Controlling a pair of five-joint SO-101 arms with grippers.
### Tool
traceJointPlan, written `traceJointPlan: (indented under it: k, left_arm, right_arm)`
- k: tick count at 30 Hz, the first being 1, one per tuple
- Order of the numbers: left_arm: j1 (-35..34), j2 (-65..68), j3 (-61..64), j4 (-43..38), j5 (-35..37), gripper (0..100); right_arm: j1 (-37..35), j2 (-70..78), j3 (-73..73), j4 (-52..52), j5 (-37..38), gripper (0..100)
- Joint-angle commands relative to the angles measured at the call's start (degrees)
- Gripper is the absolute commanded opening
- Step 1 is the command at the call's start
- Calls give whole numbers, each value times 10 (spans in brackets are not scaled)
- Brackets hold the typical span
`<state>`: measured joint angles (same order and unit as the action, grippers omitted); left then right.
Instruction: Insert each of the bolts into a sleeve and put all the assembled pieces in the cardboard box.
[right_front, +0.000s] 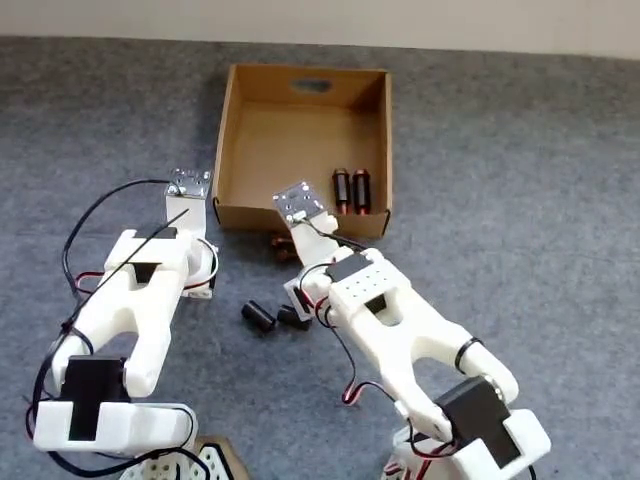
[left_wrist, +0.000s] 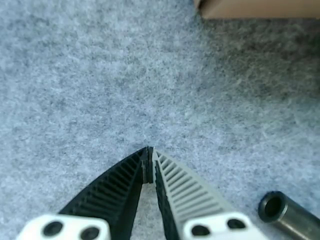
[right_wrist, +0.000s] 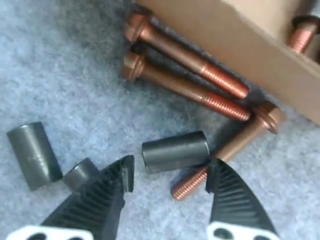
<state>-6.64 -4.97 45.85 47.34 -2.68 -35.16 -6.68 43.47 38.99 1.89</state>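
My right gripper (right_wrist: 170, 172) is open just in front of the cardboard box (right_front: 232, 150), with a dark sleeve (right_wrist: 175, 151) lying between its fingertips. A copper bolt (right_wrist: 227, 150) lies partly behind that sleeve. Two more bolts (right_wrist: 186, 56) (right_wrist: 186, 86) rest side by side along the box wall (right_wrist: 240, 40). Two other sleeves (right_wrist: 32, 155) (right_wrist: 80, 172) lie to one side; from above they sit on the carpet (right_front: 258, 316) (right_front: 292, 316) between the arms. Two assembled pieces (right_front: 350, 190) lie in the box's near right corner. My left gripper (left_wrist: 149, 152) is shut and empty over bare carpet, a sleeve (left_wrist: 287, 215) beside it.
Grey carpet covers the table. The box's near left corner (left_wrist: 255, 7) is just ahead of the left gripper. The left arm (right_front: 140, 300) and right arm (right_front: 400, 330) stand side by side, with cables looping off both. Open carpet lies right of the box.
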Motion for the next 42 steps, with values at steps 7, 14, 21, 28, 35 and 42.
traceJointPlan:
  k: [7, 14, 21, 28, 35, 42]
  left_arm:
    - [11, 0, -1, -7, -2, 30]
    - [11, 0, -1, -7, -2, 30]
    - [11, 0, -1, -7, -2, 30]
    - [11, 0, -1, -7, -2, 30]
    - [11, 0, -1, -7, -2, 30]
    - [11, 0, -1, -6, -2, 30]
  right_arm:
    - [-22, 26, -5, -16, 3, 219]
    - [-24, 22, -6, -28, 3, 217]
    - [-24, 21, -6, -24, 3, 217]
    - [-24, -56, -5, 19, 3, 165]
    - [-23, -189, -1, 101, 3, 128]
    - [-23, -224, 0, 124, 3, 128]
